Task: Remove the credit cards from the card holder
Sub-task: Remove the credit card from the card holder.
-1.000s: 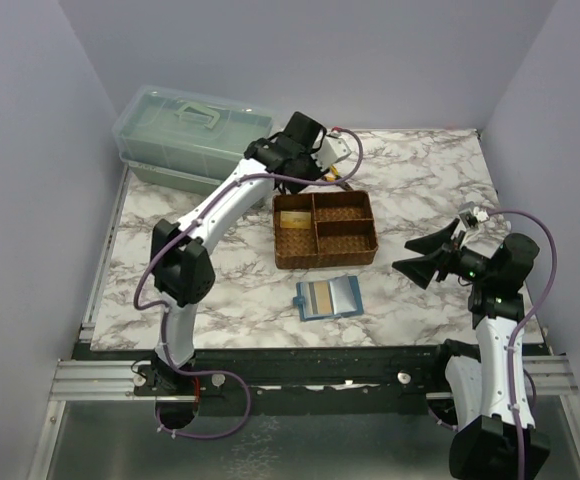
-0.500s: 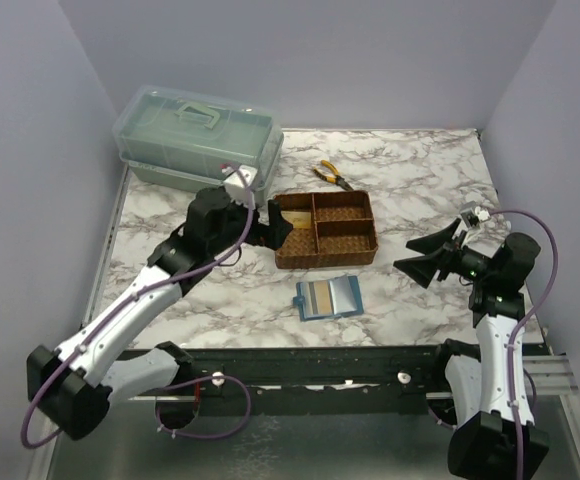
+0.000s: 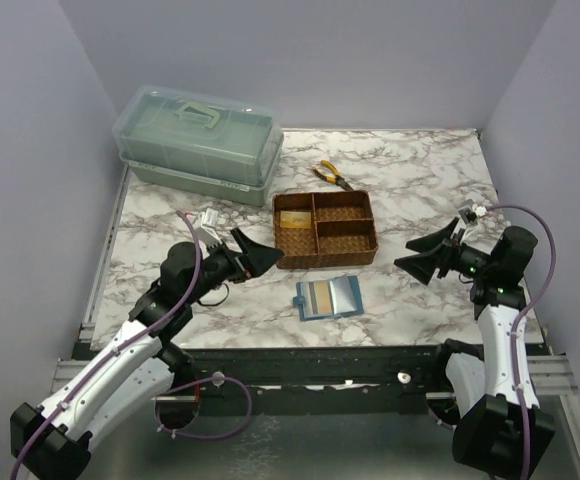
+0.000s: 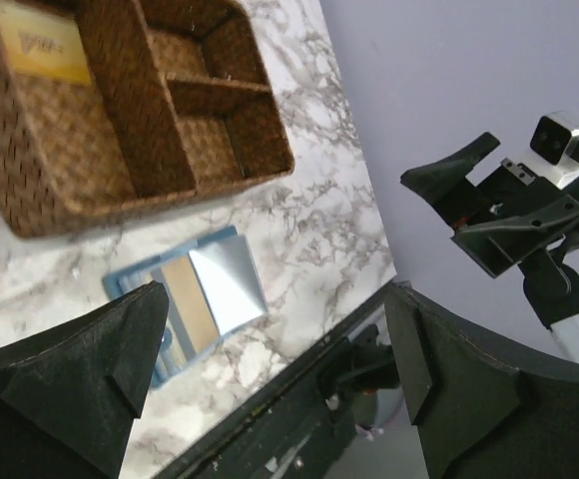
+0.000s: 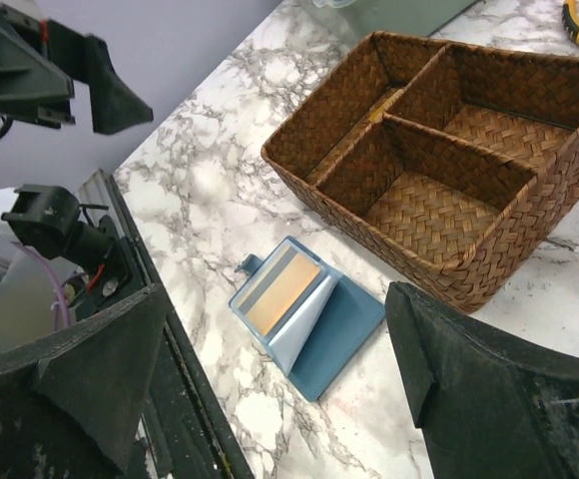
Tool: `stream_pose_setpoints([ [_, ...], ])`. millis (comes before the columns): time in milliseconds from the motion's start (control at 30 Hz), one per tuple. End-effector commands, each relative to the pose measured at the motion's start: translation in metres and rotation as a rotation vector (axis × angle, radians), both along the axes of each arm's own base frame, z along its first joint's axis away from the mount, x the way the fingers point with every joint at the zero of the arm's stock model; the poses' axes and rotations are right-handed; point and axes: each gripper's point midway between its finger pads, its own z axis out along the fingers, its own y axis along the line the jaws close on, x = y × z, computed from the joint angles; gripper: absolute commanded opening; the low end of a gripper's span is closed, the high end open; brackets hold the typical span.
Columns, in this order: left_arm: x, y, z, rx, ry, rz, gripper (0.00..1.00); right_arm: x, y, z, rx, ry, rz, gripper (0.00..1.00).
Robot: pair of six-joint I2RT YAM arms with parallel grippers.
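The card holder (image 3: pixel 328 297) lies open on the marble table in front of the woven tray, a gold credit card (image 5: pixel 282 289) showing in its clear sleeve. Another yellowish card (image 3: pixel 293 220) lies flat in the tray's left compartment. My left gripper (image 3: pixel 265 258) hovers open and empty left of the tray and above the table. In the left wrist view the holder (image 4: pixel 185 304) lies beyond the left gripper (image 4: pixel 275 329). My right gripper (image 3: pixel 415 258) is open and empty to the right of the tray. From the right wrist the holder (image 5: pixel 304 314) lies between the fingers' line of sight.
The brown woven tray (image 3: pixel 325 257) with three compartments stands mid-table. Yellow-handled pliers (image 3: pixel 330 175) lie behind it. A green lidded plastic box (image 3: pixel 195 135) fills the back left corner. The table's front edge and black rail (image 3: pixel 310 355) run just below the holder.
My left arm has swung back from behind the tray to the near left of it, and its jaws now stand wide. The right arm has barely moved.
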Motion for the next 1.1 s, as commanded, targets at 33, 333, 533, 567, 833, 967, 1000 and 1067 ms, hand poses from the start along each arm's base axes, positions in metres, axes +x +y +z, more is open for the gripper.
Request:
stream_pose_setpoints([
  [33,-0.023,0.001,-0.034,-0.177,0.232,0.017,0.98,-0.001,-0.001,0.008,-0.023,-0.027,0.014,1.0],
  [333,-0.037,-0.008,-0.074,-0.11,0.36,-0.015,0.98,0.007,-0.006,0.01,-0.041,-0.008,0.001,0.99],
  [533,-0.051,-0.042,-0.099,0.041,0.411,-0.015,0.97,0.01,-0.006,0.01,-0.032,0.015,0.004,0.99],
  [567,-0.053,-0.048,-0.103,0.067,0.412,-0.01,0.97,0.01,-0.006,0.009,-0.031,0.016,0.004,0.99],
  [833,-0.058,-0.073,-0.114,0.1,0.42,0.054,0.93,0.012,-0.004,0.008,-0.031,0.033,0.044,0.98],
  [967,-0.059,-0.088,-0.111,-0.032,0.436,0.047,0.92,0.011,0.007,0.007,-0.046,0.036,0.084,0.97],
  [1000,-0.06,-0.091,-0.111,-0.056,0.435,0.038,0.91,0.01,0.01,0.007,-0.049,0.038,0.095,0.97],
  [1067,-0.06,-0.093,-0.116,-0.044,0.418,0.026,0.91,0.008,0.018,0.005,-0.058,0.042,0.122,0.95],
])
